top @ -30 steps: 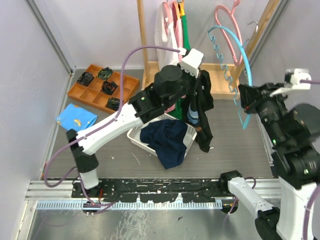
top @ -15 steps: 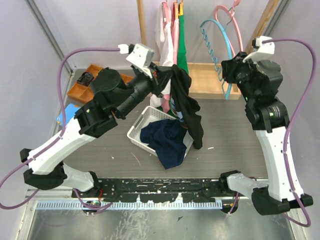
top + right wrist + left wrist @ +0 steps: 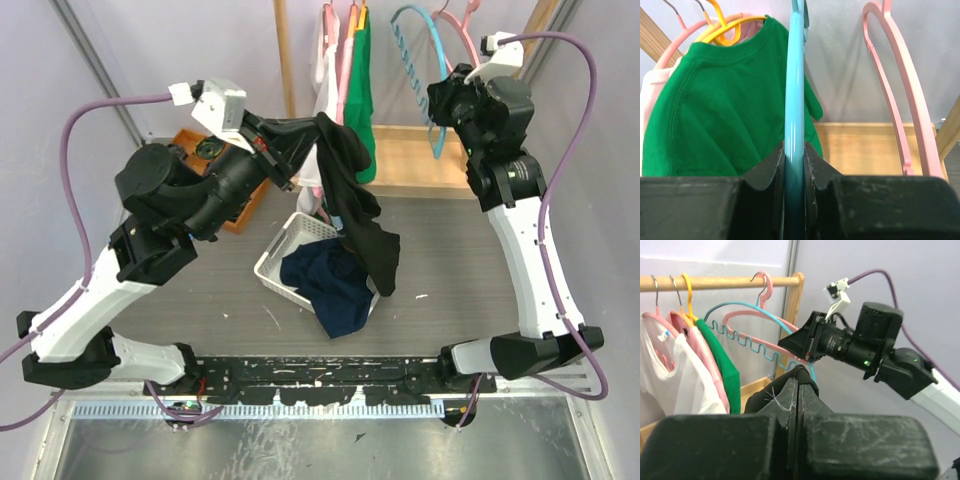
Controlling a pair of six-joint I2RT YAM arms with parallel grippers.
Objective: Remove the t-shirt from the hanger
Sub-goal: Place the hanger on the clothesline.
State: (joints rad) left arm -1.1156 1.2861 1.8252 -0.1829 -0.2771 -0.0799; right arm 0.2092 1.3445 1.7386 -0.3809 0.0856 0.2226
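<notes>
table (image 3: 470,270): grey surface; both arm bases sit at its 6 o'clock edge.
clothes rack (image 3: 285,60): wooden, at 12 o'clock in the top view; carries white, pink and green garments (image 3: 362,90) on hangers.
black t-shirt (image 3: 365,225): off the hanger; hangs from the left gripper and drapes toward 5 o'clock, its lower end over the basket's 3 o'clock rim.
basket (image 3: 272,262): white, mid-table.
navy garment (image 3: 335,285): lies in the basket and spills over its 5 o'clock corner.
orange tray (image 3: 185,140): at 10 o'clock, mostly hidden by the left arm.
blue hanger (image 3: 437,60): bare, at 1 o'clock, well apart from the black t-shirt.
left gripper (image 3: 308,135): clenched, pinching the top fold of the black t-shirt.
right gripper (image 3: 795,150): grasping the blue hanger's bar between both fingers.
</notes>
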